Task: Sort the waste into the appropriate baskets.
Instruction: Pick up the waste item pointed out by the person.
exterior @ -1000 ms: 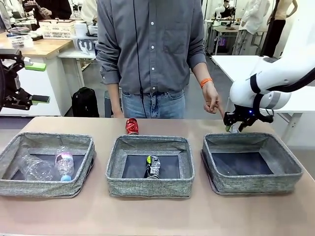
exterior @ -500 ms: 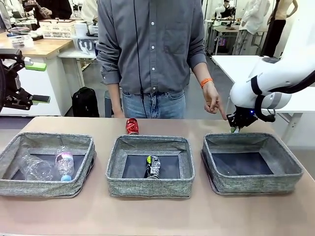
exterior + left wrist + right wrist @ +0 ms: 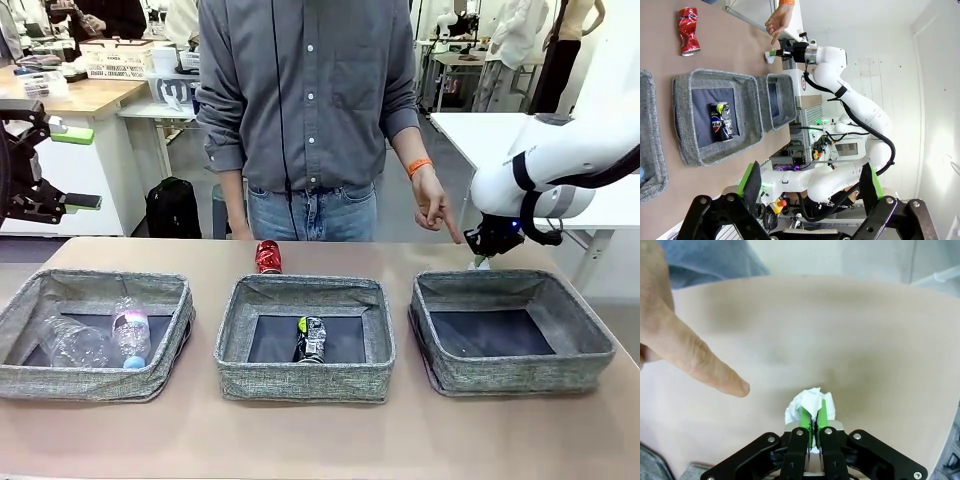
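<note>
Beige table (image 3: 320,440) carries three grey baskets (image 3: 305,385) in a row. Behind the rightmost, the right hand (image 3: 815,412) is clamped tight on the white paper wad (image 3: 799,402), near the person's pointing finger (image 3: 705,365). The left hand (image 3: 810,180) hangs spread wide, empty.

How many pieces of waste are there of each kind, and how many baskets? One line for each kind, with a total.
Plastic bottles: 2 (pink-labelled bottle, plain bottle, in the left basket)
Cans: 2 (red can on the table; dark can in the middle basket)
Paper wads: 1 (paper wad in the right gripper)
Baskets: 3 (with the right basket)
Total: 8
</note>
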`<state>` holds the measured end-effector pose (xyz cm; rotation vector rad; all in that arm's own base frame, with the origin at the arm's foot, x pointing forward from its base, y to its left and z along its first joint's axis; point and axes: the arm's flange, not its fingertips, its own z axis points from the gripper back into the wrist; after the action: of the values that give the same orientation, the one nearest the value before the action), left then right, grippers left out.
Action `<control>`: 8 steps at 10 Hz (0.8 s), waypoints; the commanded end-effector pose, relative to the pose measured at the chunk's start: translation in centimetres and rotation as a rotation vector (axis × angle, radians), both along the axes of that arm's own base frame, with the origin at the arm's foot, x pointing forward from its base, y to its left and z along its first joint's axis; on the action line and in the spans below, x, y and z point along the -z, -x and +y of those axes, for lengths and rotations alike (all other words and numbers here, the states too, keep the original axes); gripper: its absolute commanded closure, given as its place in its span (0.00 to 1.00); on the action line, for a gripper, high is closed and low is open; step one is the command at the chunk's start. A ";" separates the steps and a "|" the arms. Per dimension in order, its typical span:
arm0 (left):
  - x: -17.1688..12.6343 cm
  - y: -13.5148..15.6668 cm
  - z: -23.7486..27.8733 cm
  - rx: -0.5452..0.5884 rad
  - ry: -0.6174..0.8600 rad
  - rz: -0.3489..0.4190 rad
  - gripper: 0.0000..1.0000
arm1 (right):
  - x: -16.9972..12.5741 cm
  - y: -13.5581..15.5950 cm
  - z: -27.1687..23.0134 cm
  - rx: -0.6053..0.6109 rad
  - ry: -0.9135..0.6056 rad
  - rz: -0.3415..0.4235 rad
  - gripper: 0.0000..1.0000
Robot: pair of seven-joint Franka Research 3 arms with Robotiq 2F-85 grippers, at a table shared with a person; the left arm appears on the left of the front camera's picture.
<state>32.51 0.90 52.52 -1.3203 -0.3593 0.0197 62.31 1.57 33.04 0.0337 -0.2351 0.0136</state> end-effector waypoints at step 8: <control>-0.3 0.1 0.0 0.007 -0.002 0.007 0.00 | -7.4 0.8 -0.8 0.038 -0.083 0.008 1.00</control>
<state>32.51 0.90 52.52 -1.3203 -0.3594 0.0196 61.22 1.14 39.95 0.0746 -0.1980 -0.0342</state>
